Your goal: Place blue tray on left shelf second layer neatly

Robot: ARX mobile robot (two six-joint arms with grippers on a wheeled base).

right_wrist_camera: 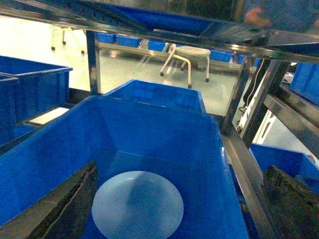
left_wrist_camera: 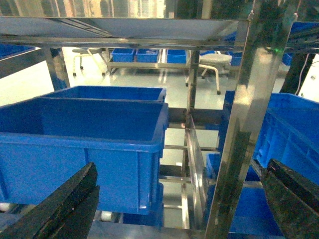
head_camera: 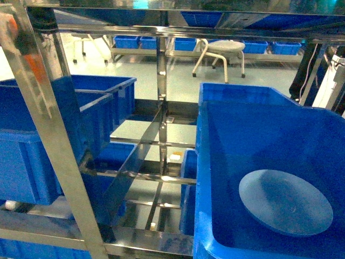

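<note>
The blue tray [head_camera: 285,202], pale, round and shallow, lies flat on the floor of a big deep-blue crate [head_camera: 215,178] on the right side of the rack. In the right wrist view the tray [right_wrist_camera: 137,205] sits just below my right gripper [right_wrist_camera: 175,206], which is open and hovers over the crate with nothing held. My left gripper [left_wrist_camera: 174,206] is open and empty, facing the left shelf [left_wrist_camera: 149,231]. That steel tier carries two deep-blue crates [left_wrist_camera: 84,144]. Neither gripper shows in the head view.
A mirror-like steel upright [left_wrist_camera: 239,129] stands close in front of the left gripper, and slants across the head view's left. Thin rails [head_camera: 141,175] cross the middle gap. More crates sit on lower tiers. A white stool [head_camera: 222,51] stands beyond.
</note>
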